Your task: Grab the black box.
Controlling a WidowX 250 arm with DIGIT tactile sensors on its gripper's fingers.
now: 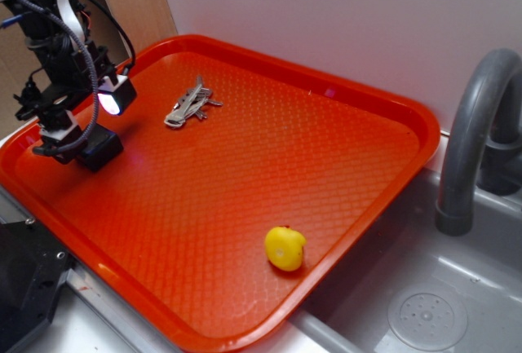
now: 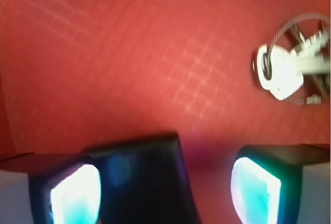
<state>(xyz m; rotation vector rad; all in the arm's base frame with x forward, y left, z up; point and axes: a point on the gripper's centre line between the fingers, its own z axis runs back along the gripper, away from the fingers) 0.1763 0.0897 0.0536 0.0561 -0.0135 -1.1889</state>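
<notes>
A WidowX arm reaches down over the far left corner of an orange tray (image 1: 342,100) that sits on a counter (image 1: 90,328) beside a grey sink (image 1: 432,296). Its end effector (image 1: 69,137) hangs low at the tray's left edge, a small glowing light (image 1: 110,102) on one of its fingers. The black box (image 1: 99,149) rests on the tray floor directly under the end effector, close to the left rim.

In the wrist view the end effector (image 2: 165,188) is spread wide, its two fingers (image 2: 75,193) lit a pale blue-white at the bottom corners of the frame. The black box (image 2: 142,177) lies in the gap between them, pressed close to the left finger, with bare tray showing between the box and the right finger. Whether the left finger actually touches the box cannot be told through the blur.

A bunch of keys (image 1: 192,104) lies on the tray just beyond the arm, apart from the box; the wrist camera shows the keys (image 2: 292,61) at the upper right. A yellow toy (image 1: 285,249) sits well apart near the tray's front right edge. A grey tap (image 1: 477,133) curves over the sink at right.
</notes>
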